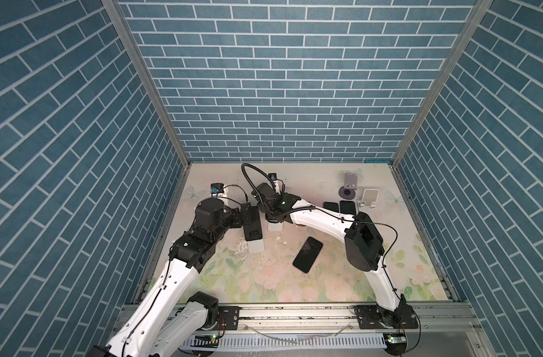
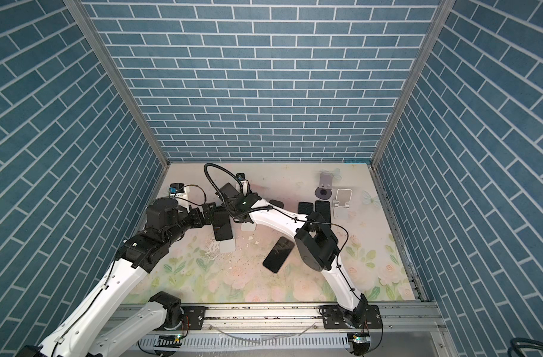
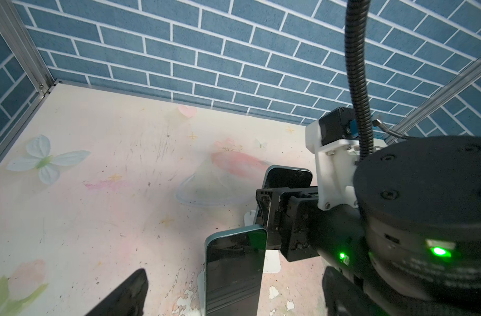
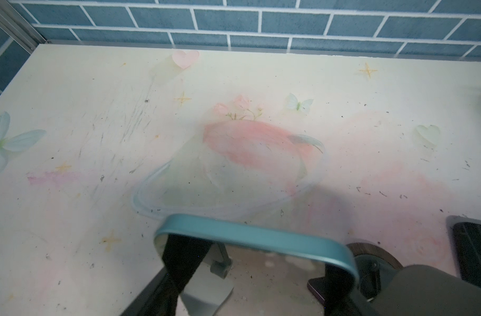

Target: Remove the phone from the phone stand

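Two teal-edged phones stand at the left middle of the mat. My right gripper is shut on one phone by its side edges; in a top view that phone shows dark above its white phone stand. Whether its lower edge still rests in the stand is hidden. My left gripper is open, with a finger on each side of the other phone and apart from it. This other phone leans on a second white stand.
A black phone lies flat mid-mat, and two more lie at the right rear. An empty white stand and a grey stand on a round base are behind them. A black hose arches over the right wrist.
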Controlling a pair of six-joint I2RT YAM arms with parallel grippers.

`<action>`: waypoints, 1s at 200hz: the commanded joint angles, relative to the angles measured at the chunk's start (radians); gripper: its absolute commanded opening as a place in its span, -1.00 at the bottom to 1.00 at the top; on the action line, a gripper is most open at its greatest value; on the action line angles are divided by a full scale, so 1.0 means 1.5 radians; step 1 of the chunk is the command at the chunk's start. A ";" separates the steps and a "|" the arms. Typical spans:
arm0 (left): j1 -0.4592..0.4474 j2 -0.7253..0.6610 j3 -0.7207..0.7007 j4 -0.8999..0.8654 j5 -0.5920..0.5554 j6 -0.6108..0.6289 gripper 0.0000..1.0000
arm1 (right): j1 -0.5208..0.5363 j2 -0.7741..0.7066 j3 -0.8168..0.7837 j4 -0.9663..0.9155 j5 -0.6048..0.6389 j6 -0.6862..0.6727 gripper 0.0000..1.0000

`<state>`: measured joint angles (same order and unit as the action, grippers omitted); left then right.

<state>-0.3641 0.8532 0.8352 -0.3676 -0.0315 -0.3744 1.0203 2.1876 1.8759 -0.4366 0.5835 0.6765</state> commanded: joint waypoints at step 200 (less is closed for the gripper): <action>0.005 0.010 -0.010 0.010 0.009 0.002 0.99 | -0.008 -0.148 -0.134 0.113 -0.113 -0.116 0.07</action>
<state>-0.3641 0.8623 0.8352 -0.3614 -0.0208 -0.3744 1.0138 2.0449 1.6890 -0.2684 0.4137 0.5224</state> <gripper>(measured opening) 0.995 0.738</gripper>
